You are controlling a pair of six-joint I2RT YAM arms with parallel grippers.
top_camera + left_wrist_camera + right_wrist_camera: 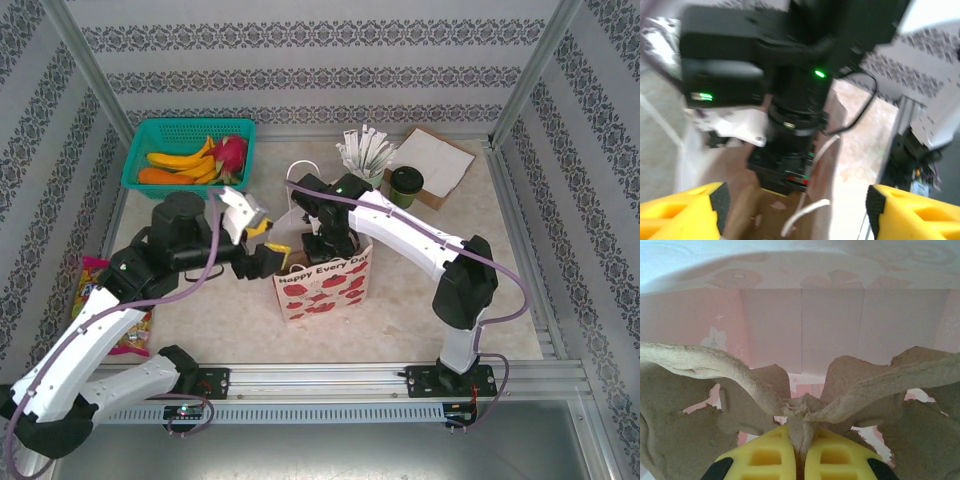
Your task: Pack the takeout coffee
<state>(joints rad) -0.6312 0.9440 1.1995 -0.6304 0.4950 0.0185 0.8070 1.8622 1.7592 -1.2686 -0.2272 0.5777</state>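
Note:
The takeout coffee (pixel 406 185), a small green cup with a black lid, stands on the table at the back right, apart from both grippers. A white paper bag (pixel 322 285) with red prints stands open in the middle. My right arm (pixel 400 228) reaches down into it. In the right wrist view my right gripper (pixel 802 452) is shut on the centre ridge of a brown pulp cup carrier (pixel 695 365), with the bag's pink inner wall (pixel 830 320) behind. My left gripper (pixel 266 240) is open at the bag's left top edge, its yellow fingers (pixel 690 210) wide apart with nothing between them.
A green basket (pixel 150 133) of fruit sits at the back left. A green cup of white-wrapped sticks (pixel 366 160) and a brown box (pixel 435 165) stand at the back right. Snack packets (pixel 92 285) lie at the left edge. Metal frame posts stand around the table.

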